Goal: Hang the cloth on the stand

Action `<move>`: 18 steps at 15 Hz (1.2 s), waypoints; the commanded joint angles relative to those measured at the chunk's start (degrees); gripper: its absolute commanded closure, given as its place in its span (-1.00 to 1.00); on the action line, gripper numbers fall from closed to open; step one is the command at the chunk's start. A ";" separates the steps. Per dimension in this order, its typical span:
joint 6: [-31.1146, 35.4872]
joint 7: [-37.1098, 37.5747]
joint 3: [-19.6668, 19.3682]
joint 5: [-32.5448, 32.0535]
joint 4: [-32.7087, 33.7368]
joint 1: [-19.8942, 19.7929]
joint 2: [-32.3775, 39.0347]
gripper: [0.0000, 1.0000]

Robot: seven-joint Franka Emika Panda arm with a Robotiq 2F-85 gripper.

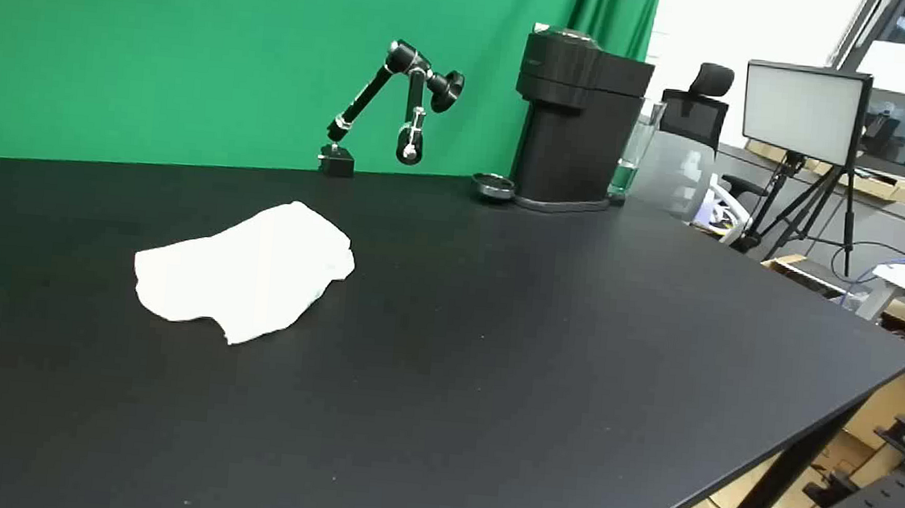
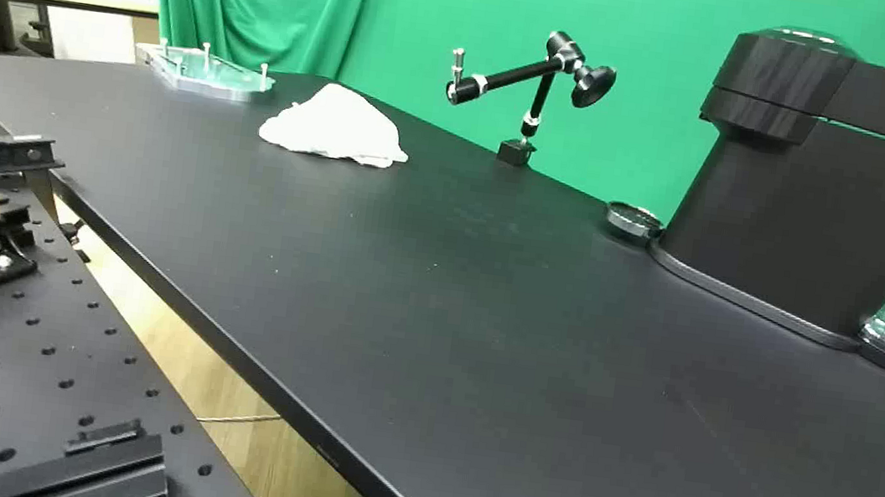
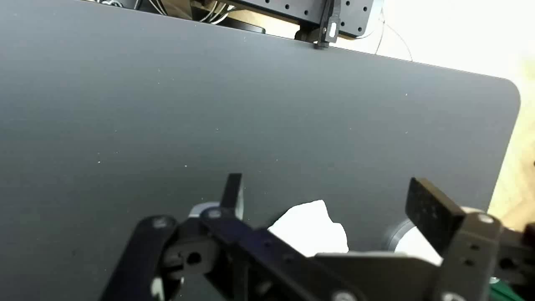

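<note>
A white cloth (image 1: 245, 274) lies crumpled on the black table; it also shows in an exterior view (image 2: 336, 127) and partly in the wrist view (image 3: 313, 230). The stand appears to be a black jointed arm (image 1: 366, 100) on a small block base at the table's back edge, by the green backdrop; it also shows in an exterior view (image 2: 518, 77). My gripper (image 3: 332, 198) is open, its fingers wide apart with nothing between them. It is above the table, and its body hides part of the cloth. The gripper is not recognisable in either exterior view.
A black coffee machine (image 1: 580, 119) with a clear water tank stands at the back, with a small round dish (image 1: 493, 188) beside it. A clear plate with upright posts (image 2: 210, 76) lies beyond the cloth. A perforated metal platform (image 2: 73, 372) adjoins the table's edge.
</note>
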 commanded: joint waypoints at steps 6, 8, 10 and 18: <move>-0.17 -0.41 0.75 0.38 0.10 -0.88 0.07 -1.00; -0.17 -0.42 0.75 0.38 0.10 -0.88 0.07 -1.00; -0.16 -0.42 0.75 0.38 0.10 -0.88 0.07 -1.00; 10.07 0.47 5.19 -14.89 5.91 -4.56 9.26 -1.00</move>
